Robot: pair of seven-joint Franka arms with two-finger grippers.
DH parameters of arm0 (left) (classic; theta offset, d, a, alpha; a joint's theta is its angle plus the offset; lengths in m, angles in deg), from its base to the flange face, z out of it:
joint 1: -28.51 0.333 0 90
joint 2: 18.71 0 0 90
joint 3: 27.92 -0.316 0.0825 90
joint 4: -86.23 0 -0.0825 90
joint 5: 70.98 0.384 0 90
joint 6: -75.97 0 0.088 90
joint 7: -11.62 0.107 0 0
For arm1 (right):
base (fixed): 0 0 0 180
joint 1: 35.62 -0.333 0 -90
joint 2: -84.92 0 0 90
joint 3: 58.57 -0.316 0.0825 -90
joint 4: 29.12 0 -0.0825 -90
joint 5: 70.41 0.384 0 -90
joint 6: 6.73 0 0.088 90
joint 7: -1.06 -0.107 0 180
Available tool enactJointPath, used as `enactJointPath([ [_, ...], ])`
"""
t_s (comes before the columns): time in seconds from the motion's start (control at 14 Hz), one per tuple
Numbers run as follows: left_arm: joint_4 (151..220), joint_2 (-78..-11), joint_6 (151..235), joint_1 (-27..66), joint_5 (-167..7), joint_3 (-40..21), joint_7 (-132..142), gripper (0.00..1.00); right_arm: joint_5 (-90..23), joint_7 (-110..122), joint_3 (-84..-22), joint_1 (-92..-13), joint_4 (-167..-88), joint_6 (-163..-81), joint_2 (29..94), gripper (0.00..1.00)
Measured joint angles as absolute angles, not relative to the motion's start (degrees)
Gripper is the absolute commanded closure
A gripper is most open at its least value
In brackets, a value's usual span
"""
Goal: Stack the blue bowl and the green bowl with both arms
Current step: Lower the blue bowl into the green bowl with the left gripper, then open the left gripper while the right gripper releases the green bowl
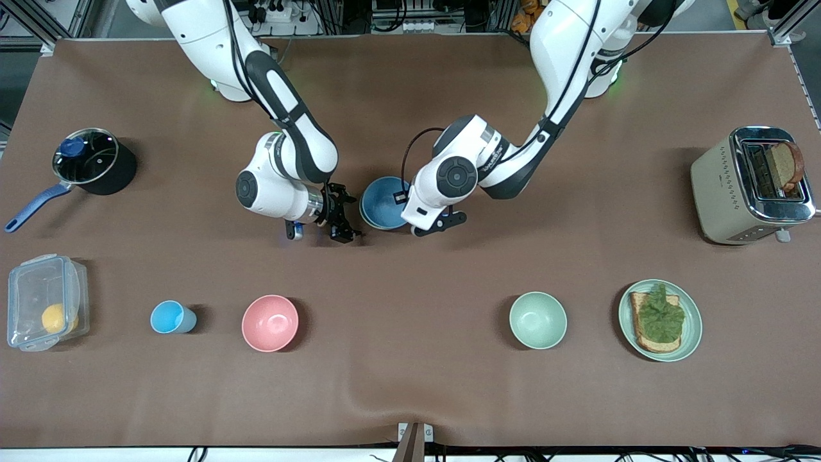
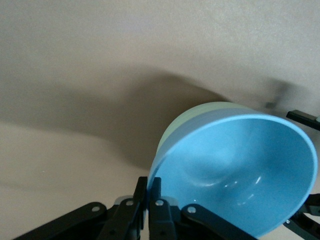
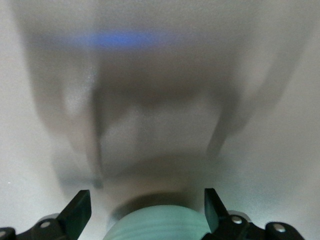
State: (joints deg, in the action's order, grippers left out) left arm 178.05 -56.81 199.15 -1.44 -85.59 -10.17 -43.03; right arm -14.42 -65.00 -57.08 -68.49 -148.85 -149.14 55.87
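**Item: blue bowl (image 1: 383,202), nested in green bowl (image 2: 200,112).**

**Location.** Mid-surface (image 1: 410,385), between the two grippers and farther from the front camera than the pink bowl (image 1: 270,323) and the paler mint bowl (image 1: 537,319). In the left wrist view a strip of sage-green wall shows just outside the blue rim, so the pair reads as stacked. Whether the stack rests on the surface or hangs slightly tipped cannot be told.

**Left gripper (image 2: 148,187).** At the stack's rim, on the side toward the left arm's end. Jaws pressed together on the blue bowl's rim, one finger inside and one outside (possibly catching the green rim as well; not resolvable).

**Right gripper (image 1: 340,221).** Just beside the stack, toward the right arm's end. Jaws spread wide, holding nothing. A pale green curved wall sits low between them in the right wrist view.

**Handling, judged.**
- Probably light, rigid moulded ware.
- Matte outside, though the blue interior shows glossy highlights, so it is likely to be somewhat slippery under a thin pinch.
- Unlikely to break from a short drop.
- A one-sided rim grip will let the stack swing or tilt.

**Where to hold.** The rim is the only practical purchase, since the walls are too broad and curved. Opposite rim points, one per arm, would keep the pair level.
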Motion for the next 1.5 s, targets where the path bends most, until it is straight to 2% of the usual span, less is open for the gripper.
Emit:
enactJointPath([
  [0.5,177.78,-57.72,199.69,-2.21,-85.60,-10.19,-43.03,1.00,-14.38,-65.00,-57.09,-68.50,-148.85,-149.89,55.75,0.00],
  [0.57,177.62,-57.95,199.80,-2.21,-85.60,-10.20,-43.03,0.74,-14.37,-65.00,-57.10,-68.50,-148.84,-149.91,55.75,0.00],
  [0.64,177.51,-58.11,199.85,-2.21,-85.60,-10.22,-43.03,0.15,-14.37,-65.00,-57.10,-68.50,-148.85,-149.93,55.75,0.00],
  [0.71,177.42,-58.18,199.86,-2.21,-85.60,-10.23,-43.03,0.00,-14.36,-65.00,-57.10,-68.50,-148.84,-149.95,55.75,0.00],
  [1.21,175.75,-57.65,199.93,-2.47,-85.59,-10.29,-42.93,0.00,-14.26,-65.00,-57.14,-68.50,-148.72,-149.97,55.75,0.00],
  [1.5,174.92,-53.79,197.62,-0.56,-85.16,-11.25,-43.00,0.00,-14.23,-64.45,-57.16,-68.51,-148.53,-149.91,55.75,0.00],
])
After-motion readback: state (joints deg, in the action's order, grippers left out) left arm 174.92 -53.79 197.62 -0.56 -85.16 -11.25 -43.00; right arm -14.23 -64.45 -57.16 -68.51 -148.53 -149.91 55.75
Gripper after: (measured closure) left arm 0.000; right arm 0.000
